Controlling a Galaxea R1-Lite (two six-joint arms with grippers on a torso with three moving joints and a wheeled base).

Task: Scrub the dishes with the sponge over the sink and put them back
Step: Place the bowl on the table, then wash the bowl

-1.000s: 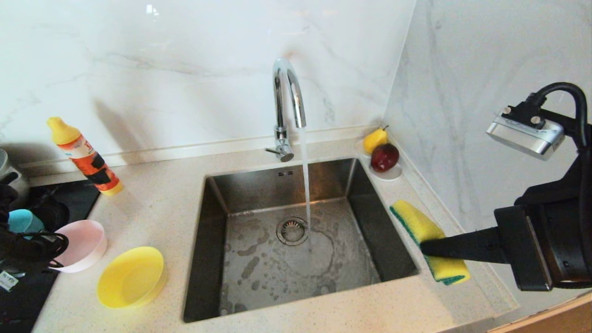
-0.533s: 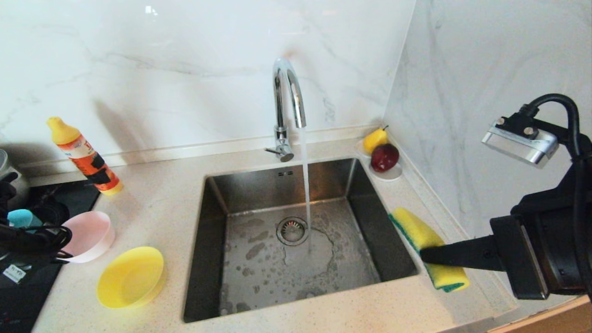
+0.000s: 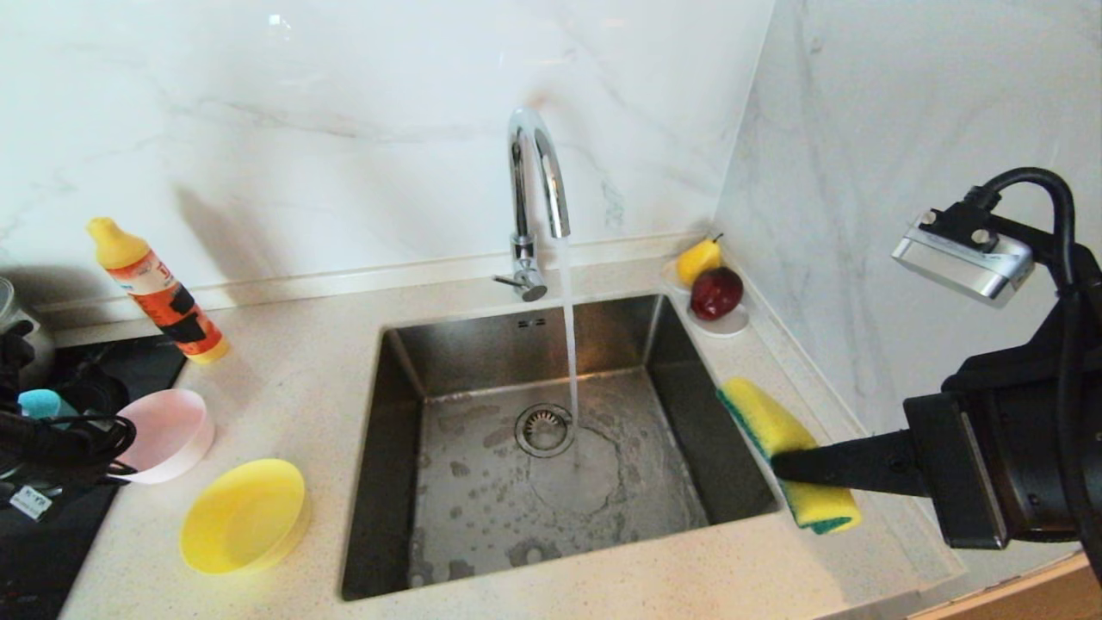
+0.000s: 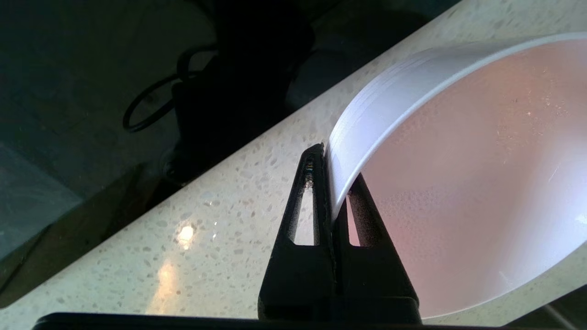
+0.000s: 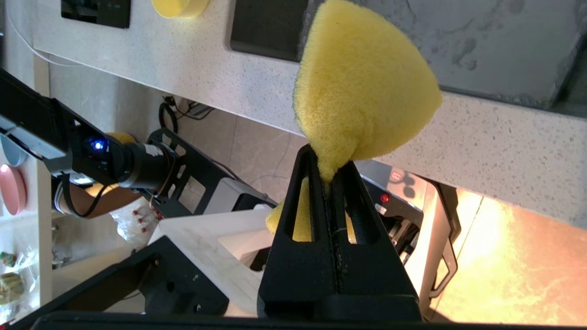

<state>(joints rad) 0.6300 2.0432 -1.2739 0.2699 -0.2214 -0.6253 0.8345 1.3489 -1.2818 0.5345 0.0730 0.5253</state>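
My left gripper is shut on the rim of the pink bowl, which rests on the counter at the left. A yellow bowl rests on the counter in front of it. Part of a light blue bowl shows behind my left arm. At the sink's right edge my right gripper is shut on the yellow-and-green sponge, squeezing its middle. Water runs from the chrome tap into the steel sink near the drain.
An orange detergent bottle stands at the back left. A white saucer with a pear and a red apple sits at the sink's back right corner. A black hob lies far left. Marble walls close the back and right.
The pink bowl has been moved slightly to the right in my left gripper. My right gripper has kept the sponge in almost the same place.
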